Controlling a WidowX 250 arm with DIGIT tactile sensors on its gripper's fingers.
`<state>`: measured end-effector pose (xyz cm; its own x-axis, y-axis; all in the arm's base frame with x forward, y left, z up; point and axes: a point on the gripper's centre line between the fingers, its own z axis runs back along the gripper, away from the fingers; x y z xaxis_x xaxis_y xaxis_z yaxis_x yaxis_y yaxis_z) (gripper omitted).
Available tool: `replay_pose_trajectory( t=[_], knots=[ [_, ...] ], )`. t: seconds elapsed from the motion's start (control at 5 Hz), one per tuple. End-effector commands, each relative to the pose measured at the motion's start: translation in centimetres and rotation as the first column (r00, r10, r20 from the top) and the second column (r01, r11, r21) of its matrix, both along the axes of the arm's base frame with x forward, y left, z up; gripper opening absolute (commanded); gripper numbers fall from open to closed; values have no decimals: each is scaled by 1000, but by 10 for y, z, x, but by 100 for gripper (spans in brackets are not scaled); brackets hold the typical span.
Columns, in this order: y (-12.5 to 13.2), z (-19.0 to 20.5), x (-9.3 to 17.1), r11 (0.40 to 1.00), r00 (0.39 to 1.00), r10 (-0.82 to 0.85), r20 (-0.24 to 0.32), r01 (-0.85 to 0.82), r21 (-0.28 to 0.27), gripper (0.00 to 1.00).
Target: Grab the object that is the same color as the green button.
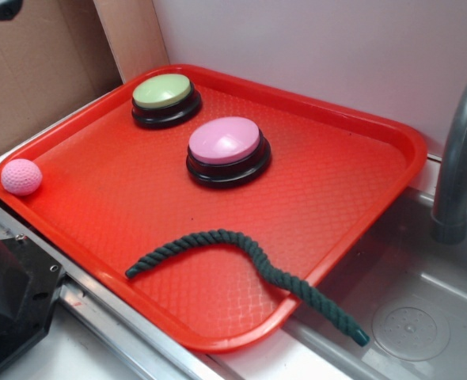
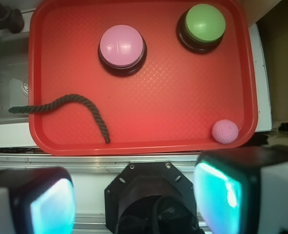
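Observation:
The dark green twisted rope (image 1: 249, 253) lies wavy along the near side of the red tray (image 1: 360, 174), with one end hanging over the rim above the sink. In the wrist view the rope (image 2: 71, 100) is at the tray's (image 2: 183, 97) left. The green button (image 1: 164, 93) stands at the far corner and shows at the top right of the wrist view (image 2: 205, 23). My gripper (image 2: 134, 200) is open and empty, high up and off the tray, over the robot's base. Only a bit of it shows at the top left of the exterior view.
A pink-topped button (image 1: 225, 141) stands mid-tray, also seen in the wrist view (image 2: 121, 45). A small pink ball (image 1: 21, 176) sits in the tray's left corner, at the lower right in the wrist view (image 2: 225, 131). A grey faucet (image 1: 459, 158) and steel sink (image 1: 423, 317) lie right of the tray.

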<state>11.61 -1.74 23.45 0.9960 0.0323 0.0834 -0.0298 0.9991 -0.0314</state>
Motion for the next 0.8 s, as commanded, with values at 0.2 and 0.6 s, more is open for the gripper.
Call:
replay_pose_trajectory(
  t=[0.2, 0.6],
  knots=[
    [-7, -8, 10, 996, 996, -88, 17, 88, 6, 100],
    [-31, -31, 31, 949, 947, -316, 63, 313, 47, 100]
  ],
)
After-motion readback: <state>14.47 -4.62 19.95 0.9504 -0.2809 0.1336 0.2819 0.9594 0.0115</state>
